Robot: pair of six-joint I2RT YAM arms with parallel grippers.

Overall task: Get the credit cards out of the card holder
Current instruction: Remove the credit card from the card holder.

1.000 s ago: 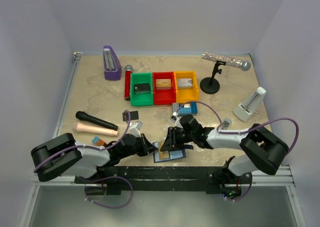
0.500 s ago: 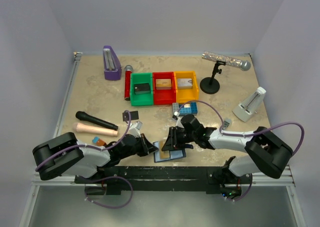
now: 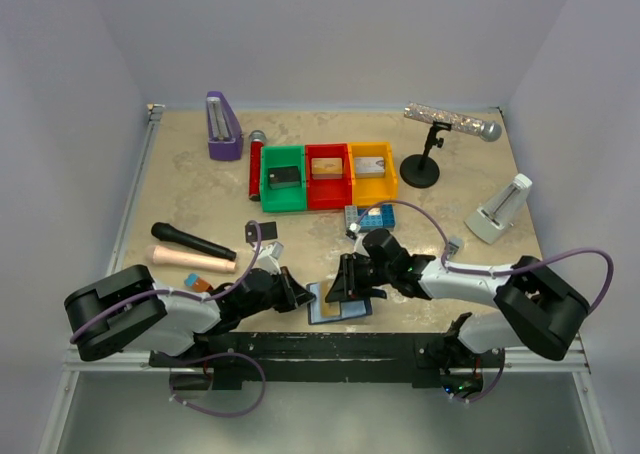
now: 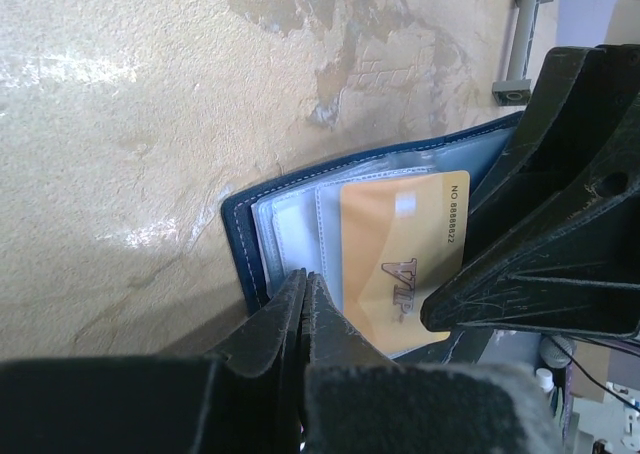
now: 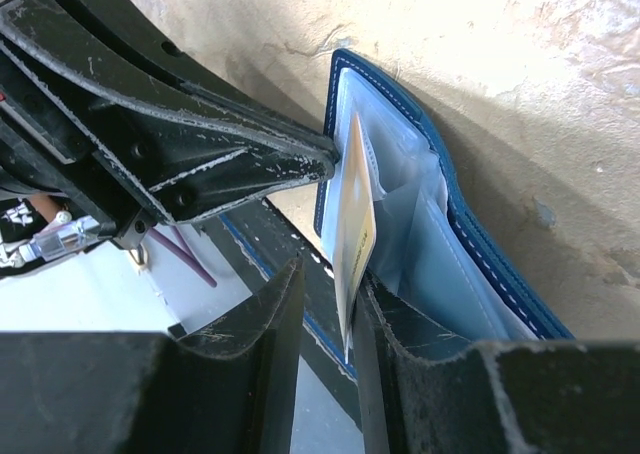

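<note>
The navy card holder point(image 3: 345, 311) lies open at the table's near edge between both grippers. It also shows in the left wrist view point(image 4: 238, 236) and in the right wrist view point(image 5: 478, 262). A gold-tan card point(image 4: 400, 259) marked VIP sticks partly out of a pale inner pocket. My left gripper point(image 4: 303, 279) is shut, with its tips pressed on the pocket edge. It also shows in the top view point(image 3: 300, 296). My right gripper point(image 5: 330, 274) is slightly open. The gold card point(image 5: 355, 214) stands between its jaws, against the right finger. The other cards are hidden.
Green point(image 3: 282, 179), red point(image 3: 328, 176) and yellow point(image 3: 372, 174) bins stand mid-table. A blue studded plate point(image 3: 375, 217) lies just behind the right gripper. A black microphone point(image 3: 192, 242) and a pink handle point(image 3: 190, 259) lie left. A mic stand point(image 3: 425, 164) and a white metronome point(image 3: 500, 212) are right.
The right arm's elbow has shifted slightly to the right. Both grippers stay at the card holder.
</note>
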